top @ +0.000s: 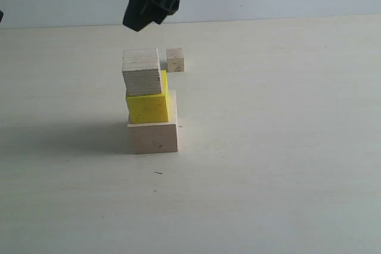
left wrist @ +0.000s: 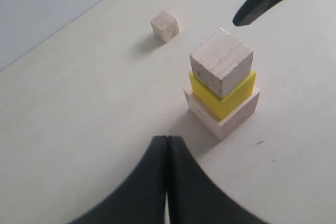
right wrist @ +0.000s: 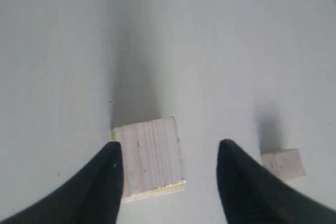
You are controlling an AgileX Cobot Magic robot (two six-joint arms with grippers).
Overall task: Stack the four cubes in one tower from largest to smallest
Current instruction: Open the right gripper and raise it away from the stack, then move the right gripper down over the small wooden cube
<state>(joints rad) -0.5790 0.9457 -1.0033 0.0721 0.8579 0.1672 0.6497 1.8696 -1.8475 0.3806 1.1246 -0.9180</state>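
Three of the four pieces are stacked: the large pale cube sits on the tabletop as the base, the yellow cube rests on it, and the layered-edge cube is on top. The order runs correctly from big to small, which gives each piece a wider footing beneath it. Alignment is imperfect, as the top piece sits toward one side of the yellow one rather than centred. The tower stands upright. The smallest cube lies alone on the tabletop, near the tower but clear of it, on the far side in the exterior view. The right end effector hangs above the tower with its jaws apart and nothing between them. Its own camera looks straight down past both fingers onto the top face of the stack. The left end effector is pressed closed and empty, and is kept off to the side, presumably so it does not disturb the stack. In my judgement the task is three parts done, with the last piece yet to be collected and set on top. The main risk is nudging the off-centre upper piece during that placement
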